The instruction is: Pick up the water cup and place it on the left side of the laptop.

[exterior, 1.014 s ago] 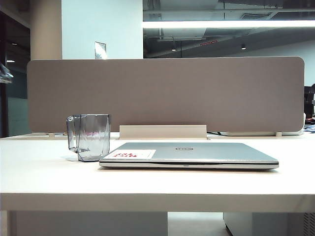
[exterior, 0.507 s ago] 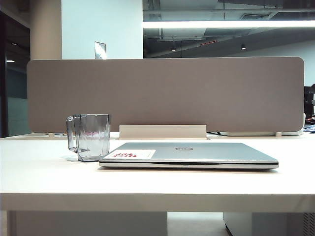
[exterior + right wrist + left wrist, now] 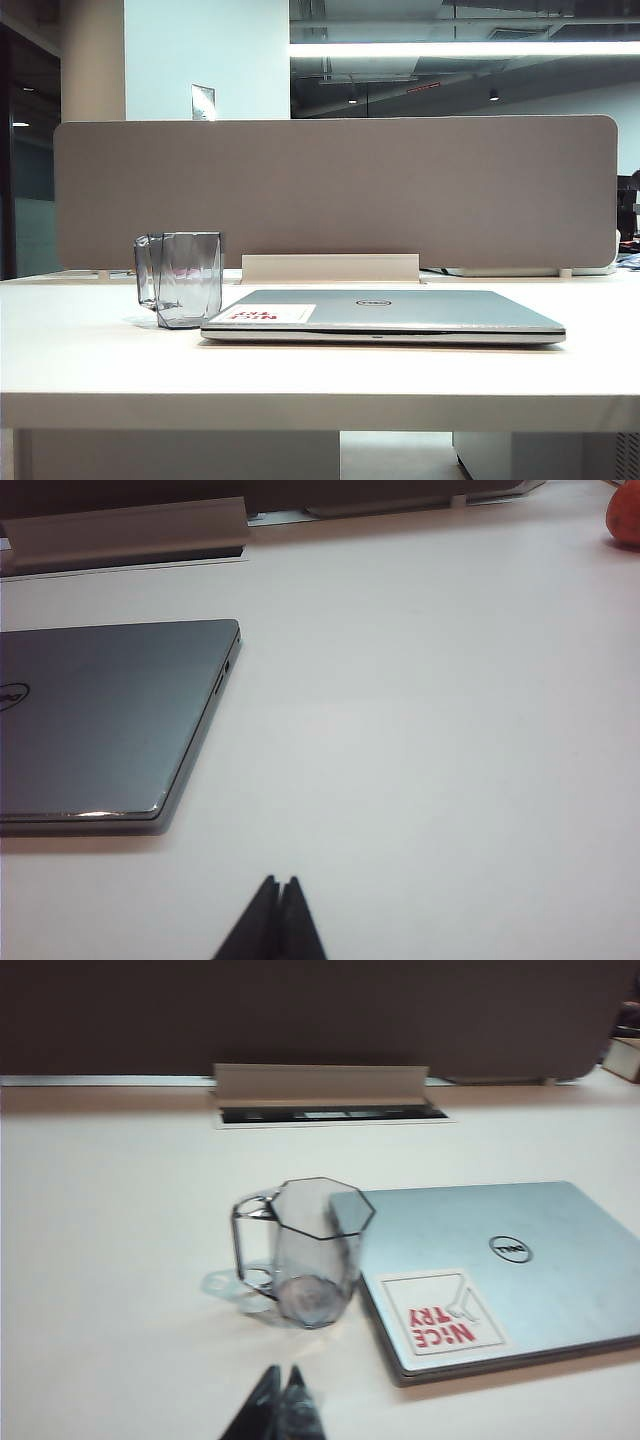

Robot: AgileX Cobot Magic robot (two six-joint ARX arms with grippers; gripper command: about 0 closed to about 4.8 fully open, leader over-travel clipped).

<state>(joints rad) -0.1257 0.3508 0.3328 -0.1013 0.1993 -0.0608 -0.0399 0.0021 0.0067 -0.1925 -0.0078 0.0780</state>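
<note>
Tabletop (image 3: 100, 350): white, with a grey divider panel (image 3: 335, 190) standing along its far edge. Laptop (image 3: 385, 315): closed, lying flat near the middle, sticker (image 3: 442, 1312) with red print on the lid corner nearest the cup. Water cup (image 3: 182, 278): upright on the tabletop just beside the laptop's left edge, handle turned away from the laptop; nothing is holding it. Whether cup and laptop touch cannot be told. Left gripper (image 3: 282, 1405): fingers clenched together, empty, hanging near the cup on the robot's side of it and clear of it. Right gripper (image 3: 279, 915): fingers likewise pressed together, holding nothing, over bare tabletop off the laptop's right corner. Neither arm appears in the exterior view. Judgement: the cup is already standing left of the laptop and released, so the placement looks done; what is left, at most, is parking the arms.
</note>
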